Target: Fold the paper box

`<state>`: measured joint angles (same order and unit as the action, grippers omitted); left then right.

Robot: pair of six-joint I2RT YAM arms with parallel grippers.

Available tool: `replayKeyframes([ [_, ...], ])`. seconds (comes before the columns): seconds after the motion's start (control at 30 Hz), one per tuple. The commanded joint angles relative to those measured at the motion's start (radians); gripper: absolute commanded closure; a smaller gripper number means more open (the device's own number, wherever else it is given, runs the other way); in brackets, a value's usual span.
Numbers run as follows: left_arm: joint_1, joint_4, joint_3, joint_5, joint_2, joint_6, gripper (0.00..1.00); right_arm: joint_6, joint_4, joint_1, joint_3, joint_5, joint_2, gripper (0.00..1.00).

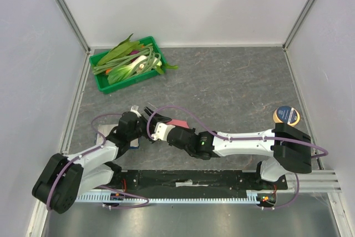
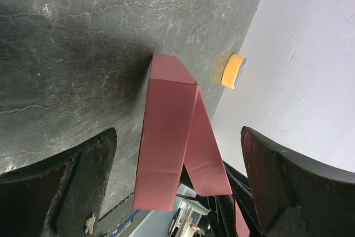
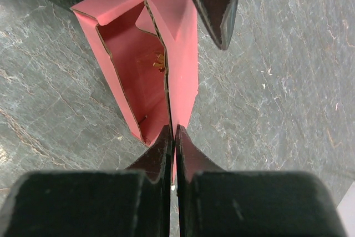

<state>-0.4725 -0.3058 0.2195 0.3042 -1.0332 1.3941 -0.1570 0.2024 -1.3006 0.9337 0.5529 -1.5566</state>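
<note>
Closed black jaws of the right gripper (image 3: 173,137) filled the bottom of the right wrist view, pinching the thin edge of one upright panel of the paper box (image 3: 133,65). This pink-red box stood partly formed on the grey, stone-patterned table (image 1: 233,81). Its open cavity faced the right wrist camera, one flap was bent over at the far end, and a second panel leaned against the gripped one.

The left gripper (image 2: 177,132) was spread wide, with one dark finger on either side of the box. The left wrist view showed a gap between each finger and the cardboard, so no contact was visible there. From that side the box appeared as a tall, creased red strip with a narrower panel angled off behind it.

In the overhead view both arms met at the near centre-left of the table, where only a small pink corner of the box showed between the two wrists. A green tray (image 1: 103,86) holding leafy vegetables (image 1: 130,59) sat in the far left corner, well apart from the box. A yellow-rimmed round roll (image 1: 287,115) lay near the right wall.
</note>
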Motion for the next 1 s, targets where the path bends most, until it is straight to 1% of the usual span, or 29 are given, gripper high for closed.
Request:
replayKeyframes([
  [0.0, 0.002, -0.179, 0.017, 0.093, -0.068, 0.020, 0.05, 0.017, -0.001, -0.006, 0.001, -0.071, -0.005, 0.94],
  [0.03, 0.002, -0.196, 0.008, 0.092, -0.068, 0.028, 0.14, 0.019, -0.001, -0.006, 0.002, -0.073, -0.005, 0.92],
  [0.07, 0.002, -0.231, -0.009, 0.089, -0.065, 0.032, 0.20, 0.019, 0.000, -0.006, 0.002, -0.079, -0.008, 0.91],
  [0.1, 0.002, -0.237, -0.014, 0.087, -0.059, 0.037, 0.31, 0.019, 0.002, -0.008, 0.004, -0.080, -0.011, 0.87],
  [0.17, 0.002, -0.224, -0.016, 0.082, -0.036, 0.039, 0.40, 0.023, 0.002, -0.011, 0.004, -0.093, -0.011, 0.83],
  [0.2, 0.003, -0.216, -0.016, 0.081, -0.030, 0.037, 0.46, 0.027, 0.002, -0.011, 0.005, -0.103, -0.004, 0.76],
  [0.27, 0.002, -0.201, -0.012, 0.076, -0.015, 0.036, 0.51, 0.036, 0.002, -0.012, 0.005, -0.136, 0.010, 0.67],
  [0.3, 0.003, -0.197, -0.012, 0.081, -0.011, 0.037, 0.57, 0.043, 0.003, -0.011, 0.005, -0.169, 0.030, 0.58],
  [0.37, 0.003, -0.196, -0.011, 0.087, -0.007, 0.040, 0.61, 0.048, -0.006, -0.011, -0.006, -0.192, 0.052, 0.47],
  [0.4, 0.003, -0.188, -0.011, 0.093, -0.002, 0.046, 0.63, 0.051, -0.006, -0.011, -0.009, -0.195, 0.067, 0.38],
  [0.47, 0.003, -0.187, -0.015, 0.096, 0.005, 0.059, 0.67, 0.051, -0.009, -0.011, -0.015, -0.192, 0.072, 0.30],
  [0.5, 0.003, -0.187, -0.017, 0.098, 0.018, 0.074, 0.71, 0.056, -0.012, -0.014, -0.016, -0.154, 0.067, 0.25],
  [0.6, 0.003, -0.182, -0.028, 0.105, 0.054, 0.117, 0.73, 0.054, -0.024, -0.028, -0.026, -0.088, 0.069, 0.21],
  [0.67, 0.003, -0.164, -0.042, 0.110, 0.079, 0.150, 0.74, 0.048, -0.038, -0.043, -0.024, -0.013, 0.067, 0.21],
  [0.7, 0.003, -0.164, -0.048, 0.113, 0.102, 0.193, 0.75, 0.045, -0.038, -0.061, -0.019, 0.011, 0.061, 0.22],
  [0.73, 0.003, -0.162, -0.061, 0.118, 0.110, 0.212, 0.76, 0.034, -0.038, -0.074, -0.015, 0.094, 0.055, 0.23],
  [0.8, 0.003, -0.148, -0.066, 0.133, 0.127, 0.249, 0.78, 0.014, -0.035, -0.109, -0.001, 0.165, 0.029, 0.28],
  [0.87, 0.003, -0.115, -0.066, 0.154, 0.148, 0.264, 0.79, -0.001, -0.038, -0.127, 0.013, 0.270, 0.006, 0.32],
  [0.9, 0.003, -0.110, -0.066, 0.159, 0.157, 0.285, 0.80, -0.007, -0.038, -0.140, 0.017, 0.295, 0.000, 0.36],
  [0.97, 0.003, -0.098, -0.077, 0.167, 0.186, 0.307, 0.81, -0.028, -0.058, -0.152, 0.020, 0.365, -0.017, 0.41],
])
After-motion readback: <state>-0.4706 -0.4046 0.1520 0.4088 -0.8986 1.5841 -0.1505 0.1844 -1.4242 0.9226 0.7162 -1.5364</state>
